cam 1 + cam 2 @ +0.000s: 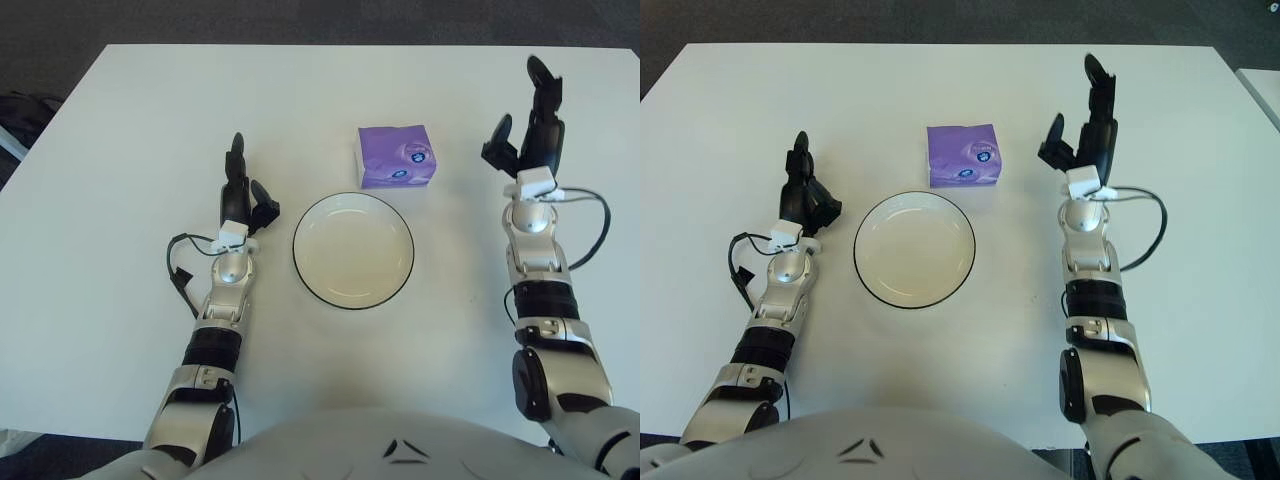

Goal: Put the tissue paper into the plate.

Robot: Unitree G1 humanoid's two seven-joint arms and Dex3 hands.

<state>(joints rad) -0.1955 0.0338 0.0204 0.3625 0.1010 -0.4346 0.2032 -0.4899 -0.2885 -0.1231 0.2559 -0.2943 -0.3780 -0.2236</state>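
Observation:
A purple tissue pack point(396, 156) lies on the white table just beyond the plate. The white plate point(353, 249) with a dark rim sits at the table's middle and holds nothing. My right hand point(528, 125) is raised to the right of the tissue pack, fingers spread and holding nothing, about a hand's width away from it. My left hand point(243, 193) shows left of the plate, fingers relaxed and holding nothing.
The white table point(140, 130) stretches wide around both arms. Dark floor lies past its far edge. A black cable point(180, 270) loops beside my left wrist, and another cable point(590, 225) hangs from my right wrist.

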